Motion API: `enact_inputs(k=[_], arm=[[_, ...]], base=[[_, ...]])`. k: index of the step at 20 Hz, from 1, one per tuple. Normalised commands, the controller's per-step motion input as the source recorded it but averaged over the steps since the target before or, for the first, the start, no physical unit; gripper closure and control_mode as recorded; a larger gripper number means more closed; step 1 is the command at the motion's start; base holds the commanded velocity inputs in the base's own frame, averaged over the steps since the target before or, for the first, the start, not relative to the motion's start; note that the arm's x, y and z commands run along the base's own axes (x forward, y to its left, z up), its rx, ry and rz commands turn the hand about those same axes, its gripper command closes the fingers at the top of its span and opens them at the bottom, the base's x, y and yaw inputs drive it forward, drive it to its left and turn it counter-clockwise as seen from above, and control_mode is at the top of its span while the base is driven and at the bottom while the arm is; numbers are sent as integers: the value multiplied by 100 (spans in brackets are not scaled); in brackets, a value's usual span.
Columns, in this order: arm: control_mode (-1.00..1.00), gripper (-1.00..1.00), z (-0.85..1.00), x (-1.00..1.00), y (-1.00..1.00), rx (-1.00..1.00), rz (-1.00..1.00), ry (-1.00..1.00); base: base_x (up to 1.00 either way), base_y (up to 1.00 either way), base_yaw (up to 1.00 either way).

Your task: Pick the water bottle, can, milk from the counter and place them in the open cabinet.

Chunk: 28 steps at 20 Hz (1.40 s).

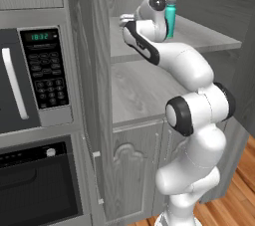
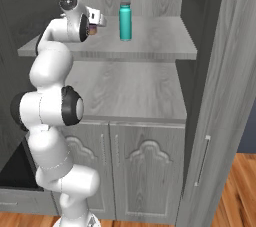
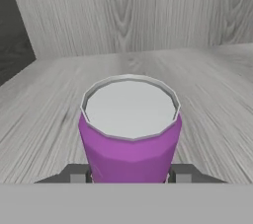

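Note:
My gripper (image 3: pixel 129 174) is shut on the purple can (image 3: pixel 129 129). Its silvery top faces the hand camera and a dark fingertip (image 3: pixel 79 173) presses each side. The hand (image 2: pixel 95 23) reaches over the left part of the open cabinet's upper shelf (image 2: pixel 150 41). I cannot tell whether the can's base touches the shelf. The teal water bottle (image 2: pixel 125 19) with a grey cap stands upright on that same shelf, to the right of the hand and apart from it. From the left base it shows as a water bottle (image 1: pixel 171 18) just behind the wrist.
A lower wood-grain shelf (image 2: pixel 130 91) lies under the upper one. The cabinet's slab door (image 2: pixel 220 96) stands open at the right. Low arched-panel doors (image 2: pixel 145 171) are below. A microwave (image 1: pixel 30 80) and an oven (image 1: pixel 40 185) sit to the left.

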Motion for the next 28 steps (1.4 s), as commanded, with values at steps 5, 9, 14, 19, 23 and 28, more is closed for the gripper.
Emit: enact_inputs(k=[5,9,14,19,23,28], arm=[[-100,100,-8,8,0,0,0,8],[-100,100,-14,0,0,0,0,3],[-100,100,-35,0,0,0,0,0],[-100,100,-42,0,0,-1,0,0],[-100,100,-29,0,0,0,0,0],[-100,100,-3,0,0,0,0,0]], base=[[0,0,0],[0,0,0],[0,0,0],[0,0,0],[0,0,0],[0,0,0]])
